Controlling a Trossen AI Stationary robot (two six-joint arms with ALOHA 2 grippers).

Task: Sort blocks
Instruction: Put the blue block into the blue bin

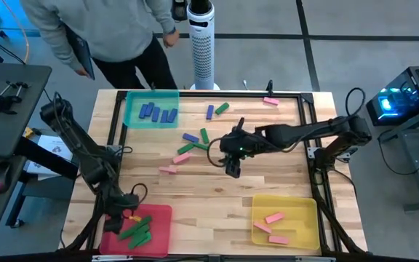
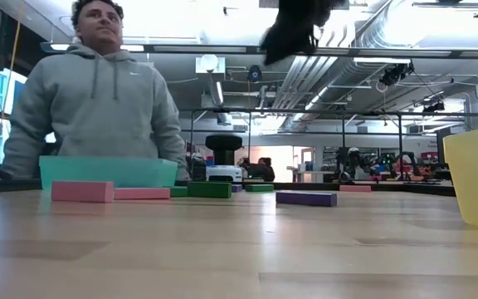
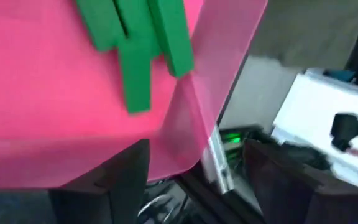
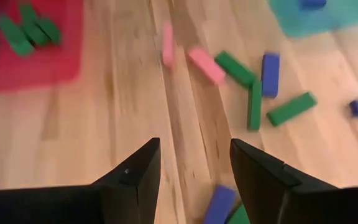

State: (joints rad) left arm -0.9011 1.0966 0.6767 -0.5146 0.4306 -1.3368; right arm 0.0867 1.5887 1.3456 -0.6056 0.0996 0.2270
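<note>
Loose blocks lie flat on the wooden table [image 1: 217, 211]: pink ones [image 1: 167, 169], a blue one [image 1: 190, 137] and three green ones [image 1: 204, 135] left of centre, and more near the far edge [image 1: 221, 108]. My right gripper [image 1: 233, 169] hangs open and empty above the table's middle [image 4: 194, 180], right of that group. A blue block [image 4: 219, 204] and a green one [image 4: 238, 216] lie below its fingers. My left gripper [image 1: 122, 211] is open and empty [image 3: 194, 186] over the red tray's left side [image 3: 185, 124], above several green blocks [image 3: 135, 50].
A teal tray [image 1: 133, 116] with blue blocks stands at the far left. A red tray [image 1: 158, 233] with green blocks is at the near left. A yellow tray [image 1: 304, 225] with pink blocks is at the near right. A person in a grey hoodie [image 2: 98, 108] stands beyond the far edge.
</note>
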